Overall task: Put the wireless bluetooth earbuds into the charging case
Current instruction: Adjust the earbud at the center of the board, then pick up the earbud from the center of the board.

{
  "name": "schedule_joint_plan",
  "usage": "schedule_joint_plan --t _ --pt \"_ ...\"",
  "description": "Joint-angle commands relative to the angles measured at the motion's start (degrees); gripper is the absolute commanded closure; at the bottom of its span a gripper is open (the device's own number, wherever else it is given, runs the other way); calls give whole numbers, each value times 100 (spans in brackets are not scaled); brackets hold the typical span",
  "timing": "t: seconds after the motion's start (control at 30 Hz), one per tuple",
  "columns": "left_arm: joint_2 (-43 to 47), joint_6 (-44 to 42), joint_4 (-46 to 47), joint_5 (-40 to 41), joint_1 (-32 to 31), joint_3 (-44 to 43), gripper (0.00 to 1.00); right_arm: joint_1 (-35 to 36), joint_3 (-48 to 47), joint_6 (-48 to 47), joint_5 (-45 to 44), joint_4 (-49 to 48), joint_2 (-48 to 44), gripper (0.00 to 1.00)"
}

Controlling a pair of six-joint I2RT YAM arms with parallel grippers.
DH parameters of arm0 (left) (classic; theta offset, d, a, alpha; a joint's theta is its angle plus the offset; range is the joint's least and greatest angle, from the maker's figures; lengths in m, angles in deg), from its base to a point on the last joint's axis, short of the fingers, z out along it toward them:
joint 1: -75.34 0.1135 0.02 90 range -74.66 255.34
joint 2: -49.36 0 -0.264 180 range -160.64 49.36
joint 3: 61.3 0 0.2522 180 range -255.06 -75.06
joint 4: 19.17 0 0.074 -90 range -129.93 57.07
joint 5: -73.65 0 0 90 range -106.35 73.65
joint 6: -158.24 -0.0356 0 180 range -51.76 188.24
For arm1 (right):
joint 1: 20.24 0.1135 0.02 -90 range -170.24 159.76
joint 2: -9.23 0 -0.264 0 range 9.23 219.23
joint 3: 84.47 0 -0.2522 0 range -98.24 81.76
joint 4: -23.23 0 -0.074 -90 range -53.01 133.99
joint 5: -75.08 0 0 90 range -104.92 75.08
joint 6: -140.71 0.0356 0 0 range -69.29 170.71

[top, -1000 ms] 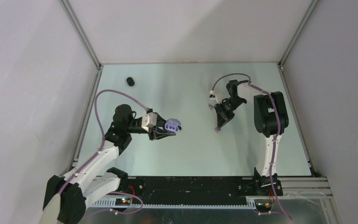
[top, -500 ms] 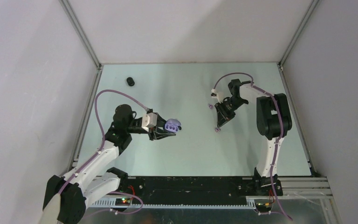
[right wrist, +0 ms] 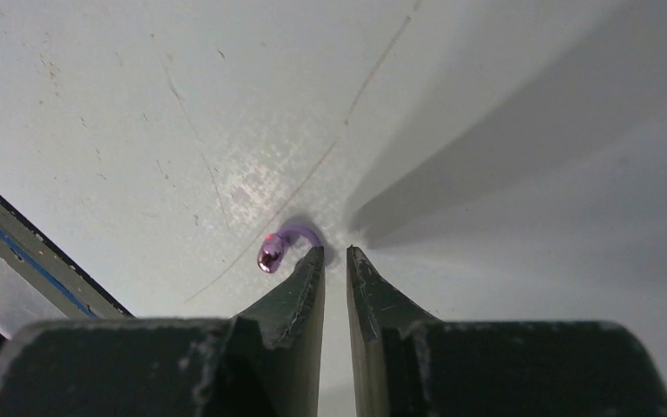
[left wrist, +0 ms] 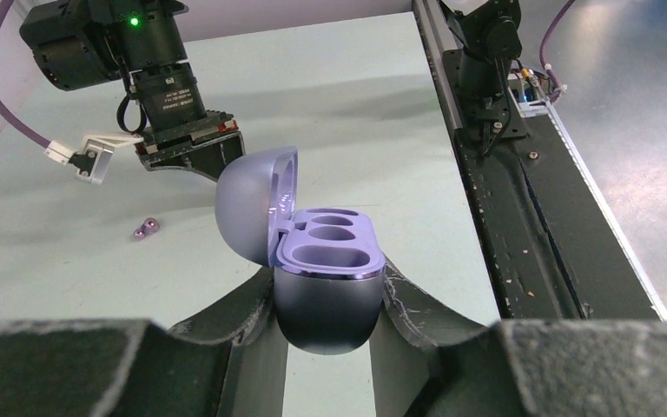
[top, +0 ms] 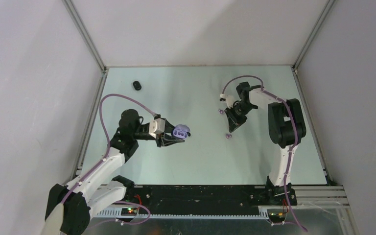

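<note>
My left gripper (top: 176,136) is shut on the pale purple charging case (left wrist: 326,278), held upright with its lid swung open and its sockets empty. One pale purple earbud (right wrist: 271,252) lies on the table touching the outside of my right gripper's left fingertip. My right gripper (right wrist: 334,254) (top: 230,130) points down at the table with only a narrow slit between its fingers and nothing in it. That earbud (top: 228,135) also shows from above. A second purple earbud (top: 221,111) (left wrist: 146,228) lies a little farther back, beside the right wrist.
A small black object (top: 137,85) sits near the far left corner of the table (top: 196,161). Metal frame rails (top: 85,132) border the table on both sides. The right arm's body (top: 285,122) stands at the right.
The right wrist has drawn back toward the far side, so its tips now sit just short of the earbud. That earbud stays on the table. The left arm and case have not moved.
</note>
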Motion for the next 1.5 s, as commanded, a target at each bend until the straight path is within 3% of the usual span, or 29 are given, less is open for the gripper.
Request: schedule_joint_plan --t 0.0,0.5,1.13,1.47 --pt "31 -159 18 2 -43 -269 100 -122 -66 -183 -73 382 57 81" --pt "39 -165 -1 11 -50 -278 100 213 -66 -57 -356 480 94 82" --pt "73 -188 -65 2 -45 -313 100 785 -69 -292 -91 859 134 81" --pt "35 -208 -82 -2 -54 -321 100 402 -172 -303 177 949 23 75"
